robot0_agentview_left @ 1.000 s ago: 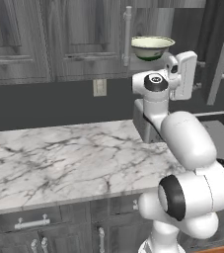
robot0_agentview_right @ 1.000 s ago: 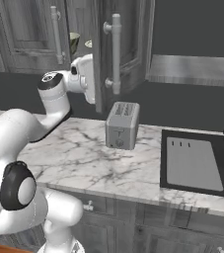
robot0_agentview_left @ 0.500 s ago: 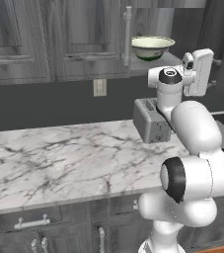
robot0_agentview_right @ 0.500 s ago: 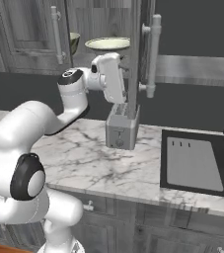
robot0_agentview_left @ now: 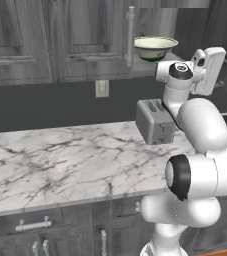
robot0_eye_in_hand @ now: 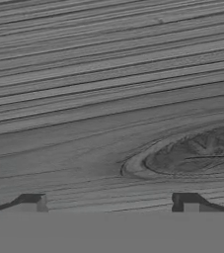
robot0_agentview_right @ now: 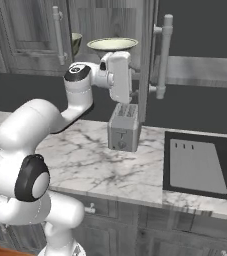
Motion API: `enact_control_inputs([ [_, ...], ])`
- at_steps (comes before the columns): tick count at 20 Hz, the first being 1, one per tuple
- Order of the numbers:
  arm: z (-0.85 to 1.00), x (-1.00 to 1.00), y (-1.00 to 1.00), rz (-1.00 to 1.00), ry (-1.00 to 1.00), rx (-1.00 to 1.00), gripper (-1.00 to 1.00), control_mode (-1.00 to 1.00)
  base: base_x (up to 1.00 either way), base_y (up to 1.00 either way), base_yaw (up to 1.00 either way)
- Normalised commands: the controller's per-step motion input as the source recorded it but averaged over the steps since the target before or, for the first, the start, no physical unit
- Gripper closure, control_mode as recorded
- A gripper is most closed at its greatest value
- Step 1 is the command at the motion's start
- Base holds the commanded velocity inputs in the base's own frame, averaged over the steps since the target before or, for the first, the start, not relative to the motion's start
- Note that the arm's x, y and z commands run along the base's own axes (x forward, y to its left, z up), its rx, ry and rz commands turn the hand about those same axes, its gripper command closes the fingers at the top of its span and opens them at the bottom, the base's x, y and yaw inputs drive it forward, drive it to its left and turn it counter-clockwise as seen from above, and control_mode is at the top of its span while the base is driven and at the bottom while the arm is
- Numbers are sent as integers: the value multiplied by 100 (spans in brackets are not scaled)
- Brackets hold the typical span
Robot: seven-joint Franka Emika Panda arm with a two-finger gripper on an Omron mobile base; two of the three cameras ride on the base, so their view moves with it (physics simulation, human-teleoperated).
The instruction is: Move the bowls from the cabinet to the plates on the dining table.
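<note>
Two base cameras stood behind the arm, left and right, looking forward and down — both caught the toaster [robot0_agentview_left: 155, 128] and marble counter [robot0_agentview_left: 60, 160]. The hand camera sat close against wood grain [robot0_eye_in_hand: 108, 99].

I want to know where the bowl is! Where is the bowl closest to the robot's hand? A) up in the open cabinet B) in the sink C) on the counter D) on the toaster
A: the bowl sits up in the open cabinet, above the toaster.

Cream-green bowl [robot0_agentview_left: 155, 48] upright on the cabinet [robot0_agentview_left: 60, 40] shelf, door open, second bowl [robot0_agentview_right: 76, 42] just behind it
</note>
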Motion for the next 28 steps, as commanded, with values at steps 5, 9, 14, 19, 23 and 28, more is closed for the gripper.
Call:
enact_control_inputs([
  [5,-1,-2,-3,2,-17,6,-100,-100,0,0,0],
  [9,-4,-17,81,4,-24,0,-100,-100,0,0,0],
  [14,-7,-19,94,7,-23,0,-100,-100,0,0,0],
  [19,-4,-21,75,11,-22,5,-100,-100,0,0,0],
  [23,0,-17,46,14,-17,18,-100,-100,0,0,0],
  [28,3,-1,28,20,-8,26,-100,-100,0,0,0],
])
